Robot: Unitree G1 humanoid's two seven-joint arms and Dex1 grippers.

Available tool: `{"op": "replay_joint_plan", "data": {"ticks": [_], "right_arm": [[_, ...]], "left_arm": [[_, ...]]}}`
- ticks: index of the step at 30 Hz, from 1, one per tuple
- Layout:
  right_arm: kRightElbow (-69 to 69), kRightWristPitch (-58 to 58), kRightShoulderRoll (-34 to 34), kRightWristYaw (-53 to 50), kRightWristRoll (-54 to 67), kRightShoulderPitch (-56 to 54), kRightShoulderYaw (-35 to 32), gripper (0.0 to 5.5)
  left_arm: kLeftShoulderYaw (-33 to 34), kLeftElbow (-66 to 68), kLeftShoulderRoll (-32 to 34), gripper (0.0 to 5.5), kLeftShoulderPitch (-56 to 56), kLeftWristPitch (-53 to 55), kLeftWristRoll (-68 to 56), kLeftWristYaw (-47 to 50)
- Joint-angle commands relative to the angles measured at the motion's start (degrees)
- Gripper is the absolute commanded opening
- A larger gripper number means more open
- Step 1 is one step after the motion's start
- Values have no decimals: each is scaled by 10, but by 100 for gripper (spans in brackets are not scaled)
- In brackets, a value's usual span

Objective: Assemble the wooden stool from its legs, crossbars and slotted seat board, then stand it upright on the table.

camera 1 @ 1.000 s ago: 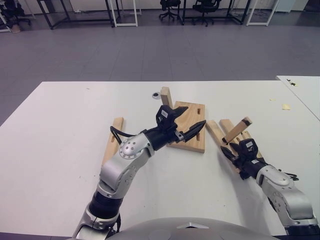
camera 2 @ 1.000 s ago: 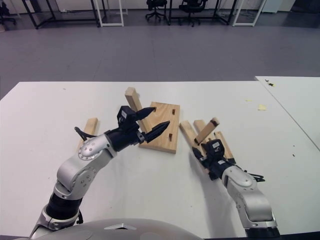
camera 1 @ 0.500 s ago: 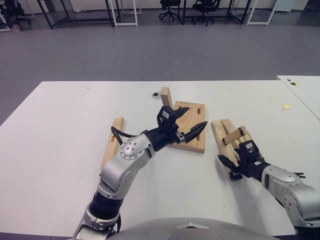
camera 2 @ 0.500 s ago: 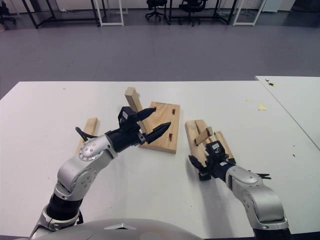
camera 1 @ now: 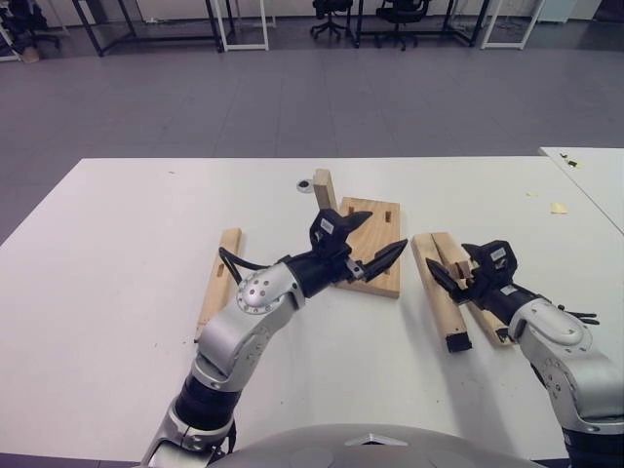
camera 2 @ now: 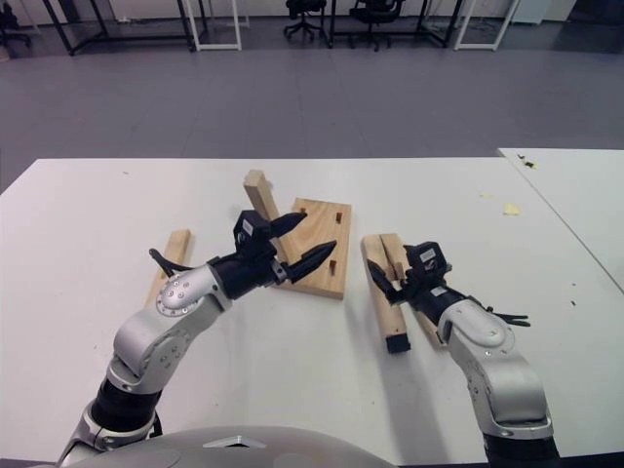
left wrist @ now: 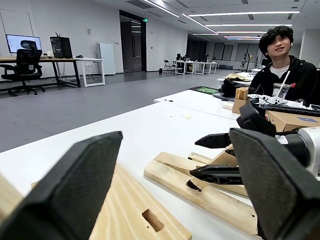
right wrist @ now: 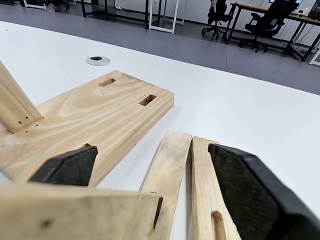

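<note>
Left eye view: your left gripper (camera 1: 386,230) hovers spread over the seat board (camera 1: 383,281) at the table (camera 1: 117,292) centre. At its 3 o'clock, legs (camera 1: 439,297) lie 12-to-6; your right gripper (camera 1: 449,266), nearer and spread, straddles the short crossbar (camera 1: 460,272).

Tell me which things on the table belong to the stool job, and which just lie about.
Job: seat board, upright leg, bar at left, bars at right.
Lying about: yellow scrap, grommet.
</note>
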Motion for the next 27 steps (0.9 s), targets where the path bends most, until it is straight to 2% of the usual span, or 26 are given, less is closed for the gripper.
{"op": "replay_joint_plan", "data": {"ticks": [1,2,10,27], "right_arm": [[-3,-12,16,-8,-4,-10,-3,367],[-4,-15,19,-9,-2,-16,-7,349],[-9,-19,32,-16,14,-54,-30,349],[-1,-1,37,-20,30,-113,-37,349]], "left_arm": [[-4,-1,-1,393,4,-4,9,3],[-4,-1,-1,393,4,-5,9,3],[-8,-4,-3,393,7,-4,9,6],[-11,4,-14,393,2,-6,16,6]]}}
